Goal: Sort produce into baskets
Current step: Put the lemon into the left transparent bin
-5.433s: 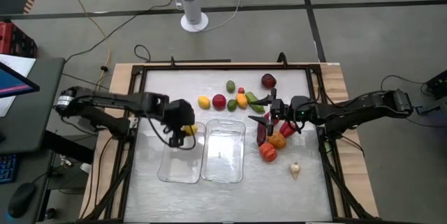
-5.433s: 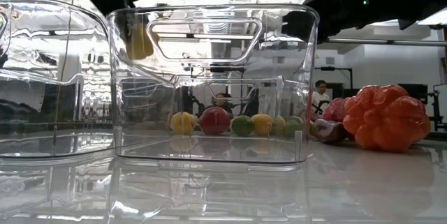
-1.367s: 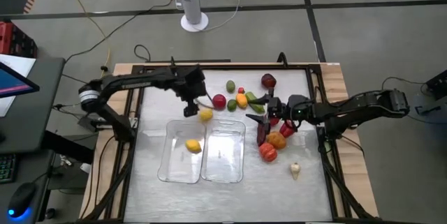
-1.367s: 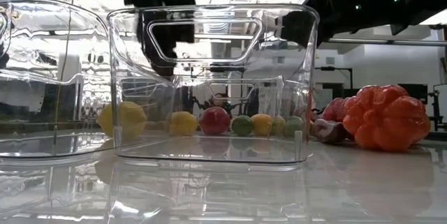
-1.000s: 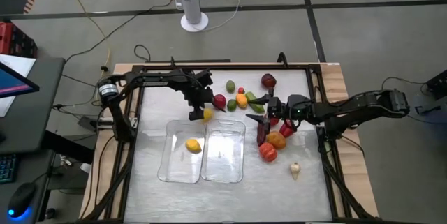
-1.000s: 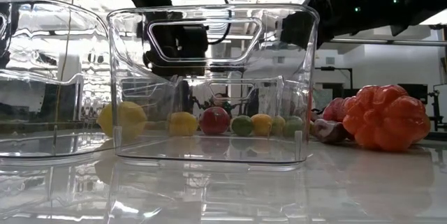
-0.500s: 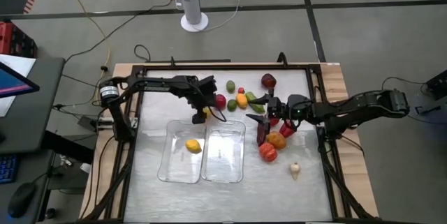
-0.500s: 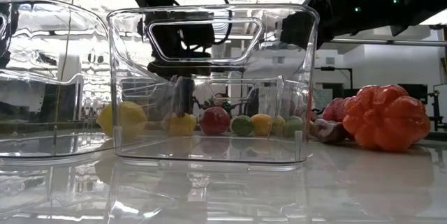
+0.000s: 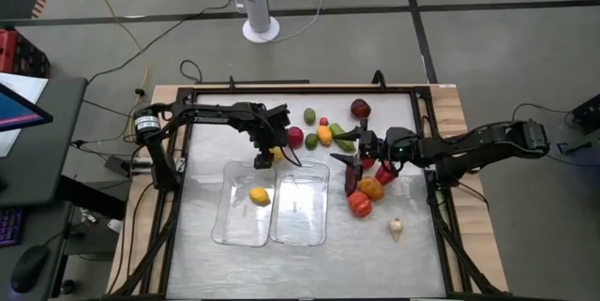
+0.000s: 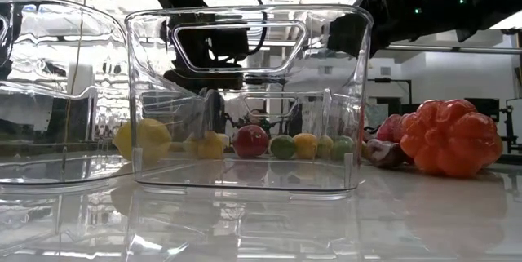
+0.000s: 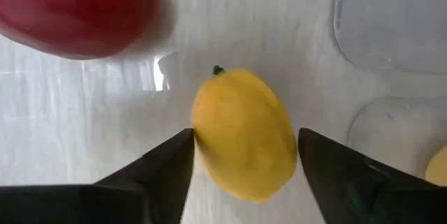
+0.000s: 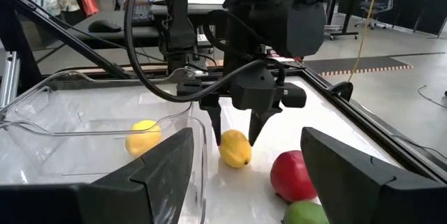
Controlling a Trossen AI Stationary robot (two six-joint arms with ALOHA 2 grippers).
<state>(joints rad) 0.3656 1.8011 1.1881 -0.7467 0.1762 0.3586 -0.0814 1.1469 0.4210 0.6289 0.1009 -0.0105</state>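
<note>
Two dark fingers of the left gripper (image 11: 241,154) are standing spread wide on either side of a yellow lemon (image 11: 243,135), one to each flank with a sliver of table showing on both sides, so they are bracketing it and gripping nothing yet. Seen from the right wrist camera, that gripper (image 12: 236,132) is pointing straight down with its tips low around the lemon (image 12: 235,147), which is lying on the white table top.

From above, the lemon (image 9: 266,159) is lying just outside the far edge of the left clear basket (image 9: 225,226), directly under the left gripper (image 9: 265,157), so the fruit is between the fingers rather than off to one side. Its long axis is running roughly along the gap between the fingers, with the small green stem end pointing away from the wrist toward a red apple-like fruit (image 11: 77,8) close by; the fingers are therefore facing its narrower width, which looks like the easier squeeze.

Another yellow fruit (image 9: 259,195) is already sitting inside that left basket.

Farther out, the right gripper (image 9: 361,156) is hovering, fingers parted and empty, by the red and orange produce (image 9: 366,193) beyond the right basket (image 9: 302,235), well apart from the lemon, so the left arm is plainly the nearer one.
</note>
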